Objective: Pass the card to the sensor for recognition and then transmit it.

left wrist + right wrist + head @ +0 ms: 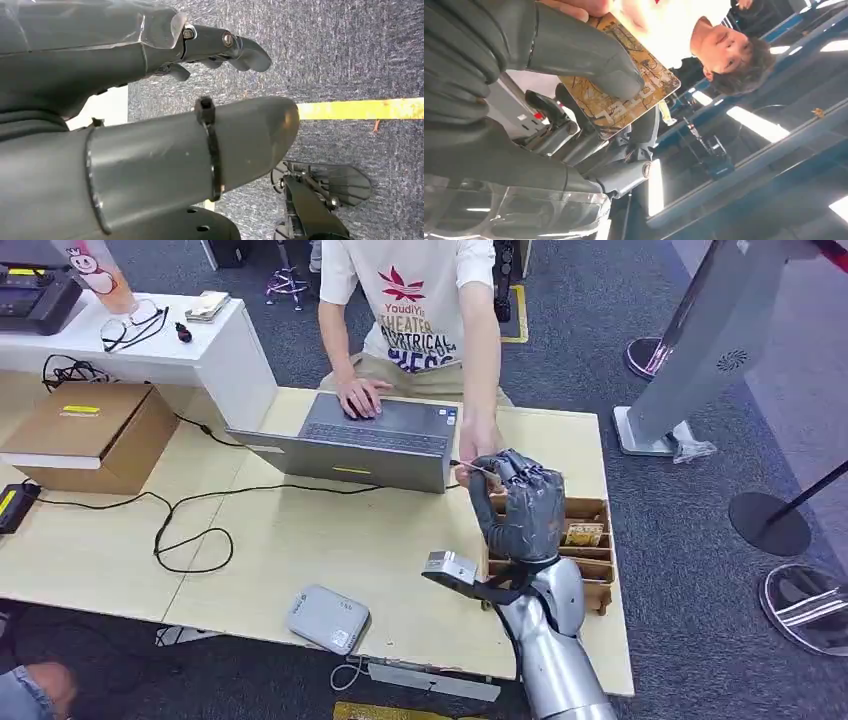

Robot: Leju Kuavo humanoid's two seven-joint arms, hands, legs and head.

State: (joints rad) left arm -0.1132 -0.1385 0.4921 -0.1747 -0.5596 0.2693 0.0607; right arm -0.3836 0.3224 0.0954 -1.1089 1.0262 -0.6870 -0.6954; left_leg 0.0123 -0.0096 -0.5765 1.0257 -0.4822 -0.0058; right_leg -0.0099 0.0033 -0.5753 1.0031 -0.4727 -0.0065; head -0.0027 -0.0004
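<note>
— How many cards can you count?
— Two cards: one lying in a wooden tray, and one, brown with gold line patterns, pinched between the thumb and fingers of the right hand, raised above the surface near the laptop. In the head view it appears only as a thin edge. A person's hand is at its far end; whether it grips the card is hard to tell.
— And the sensor?
— One small grey box lies flat near the front edge, its cable partly cut off. One wooden tray sits behind the right hand, mostly hidden.
— The left hand?
— The left hand hangs over carpet, fingers apart, holding nothing.
</note>
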